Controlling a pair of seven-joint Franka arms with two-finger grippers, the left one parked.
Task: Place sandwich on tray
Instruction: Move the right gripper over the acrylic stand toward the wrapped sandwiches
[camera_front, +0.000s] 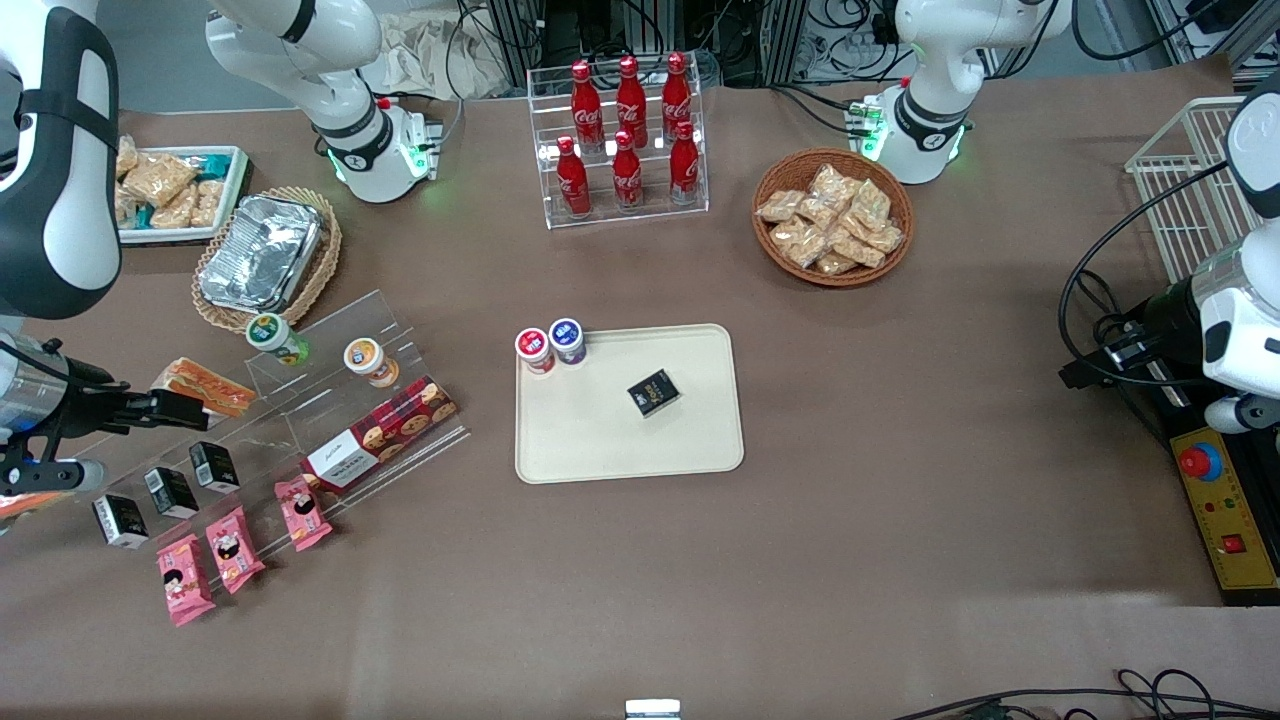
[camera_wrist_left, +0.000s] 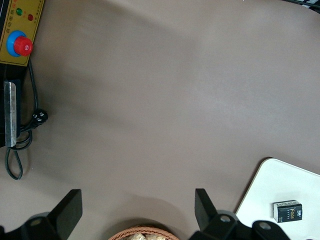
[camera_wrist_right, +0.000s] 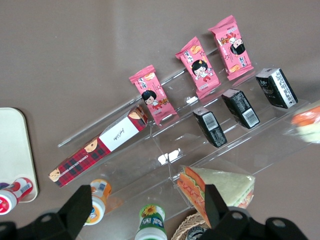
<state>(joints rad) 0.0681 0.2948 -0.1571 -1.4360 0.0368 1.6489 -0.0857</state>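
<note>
Six red cola bottles (camera_front: 627, 130) are standing in a clear acrylic rack (camera_front: 618, 212) at the far edge of the brown table (camera_front: 900, 540). A round woven basket of tan snack packets (camera_front: 832, 215) is sitting beside it, toward the parked arm's end. Toward the working arm's end, a crinkled silver foil container (camera_front: 260, 250) is resting in a wicker basket (camera_front: 322, 268). Nearer the camera, a clear stepped acrylic shelf (camera_front: 420, 330) is carrying a red tartan cookie box (camera_front: 380, 435), three small black boxes (camera_front: 170, 490) and a chunky wrapped sandwich with orange-red and yellow layers (camera_front: 205, 385). Three pink snack packets (camera_front: 230, 548) are lying at its near edge.

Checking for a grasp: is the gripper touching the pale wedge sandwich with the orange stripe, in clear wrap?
Apart. The right wrist view shows the open gripper above the clear acrylic shelf, with the pale wedge sandwich well clear of both fingers.
</note>
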